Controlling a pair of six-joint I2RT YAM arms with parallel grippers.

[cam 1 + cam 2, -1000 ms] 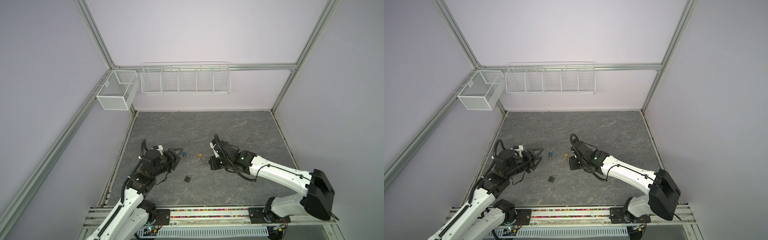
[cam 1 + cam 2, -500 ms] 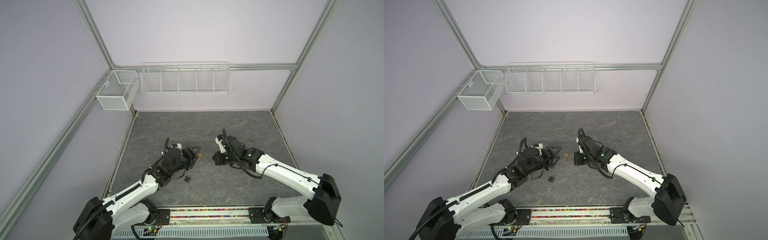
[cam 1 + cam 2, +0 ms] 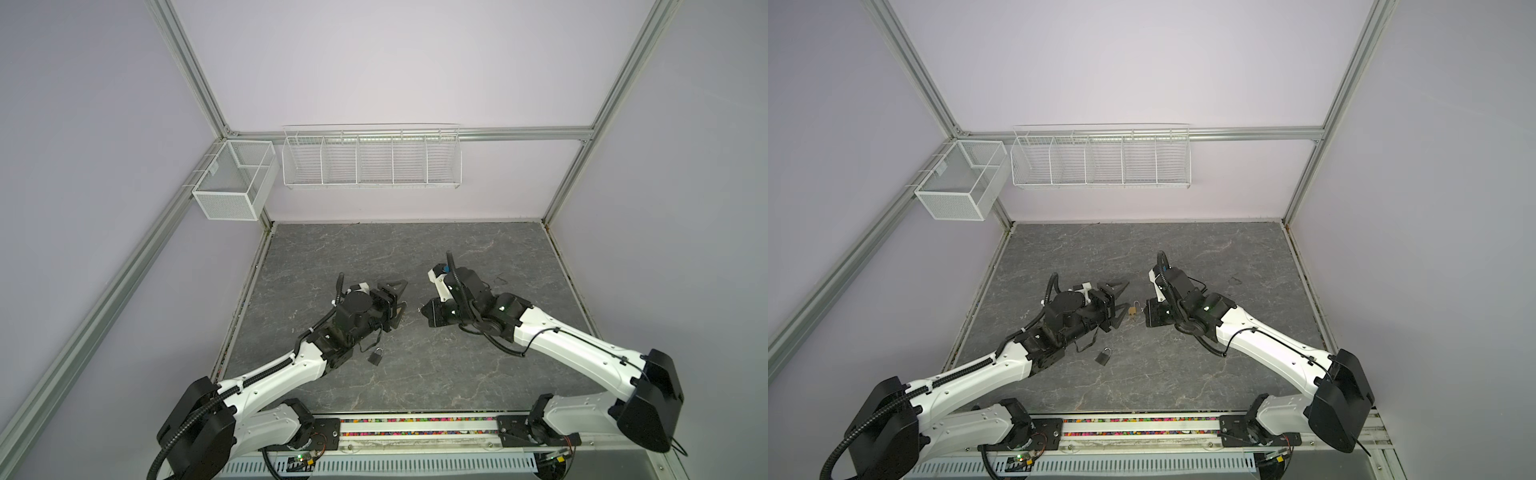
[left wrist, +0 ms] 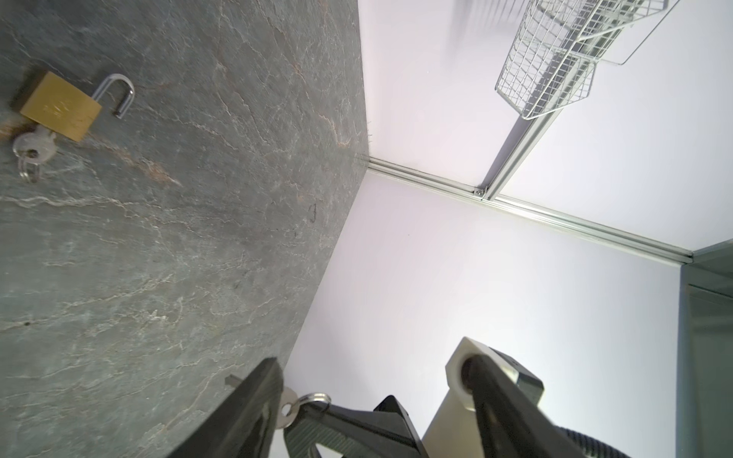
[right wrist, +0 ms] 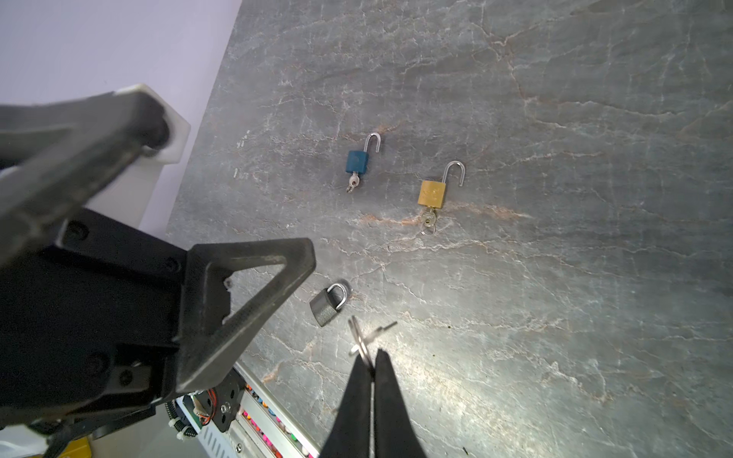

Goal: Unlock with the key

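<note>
A small silver key (image 5: pixel 377 331) on a split ring sticks out of my right gripper (image 5: pixel 373 353), which is shut on it above the dark stone table (image 3: pixel 457 365). Below and to the left lies a grey padlock (image 5: pixel 327 303) with its shackle closed, seen in both top views (image 3: pixel 376 356) (image 3: pixel 1104 356). My left gripper (image 4: pixel 373 358) is open and faces the right gripper's tip (image 3: pixel 422 309) at close range. In the left wrist view the key (image 4: pixel 289 404) shows right beside one left finger (image 4: pixel 254 404); whether they touch I cannot tell.
A blue padlock (image 5: pixel 357 160) and a brass padlock (image 5: pixel 432 192) lie with shackles open and a key in each; the brass one (image 3: pixel 1132 311) sits under the two gripper tips. White wire baskets (image 3: pixel 370 158) (image 3: pixel 232 187) hang at the back. A rail (image 3: pixel 415 428) runs along the front edge.
My left arm has swung right, from beside the blue padlock to face the right gripper, and its jaws have spread a little wider. The right gripper has drifted slightly right, still shut.
</note>
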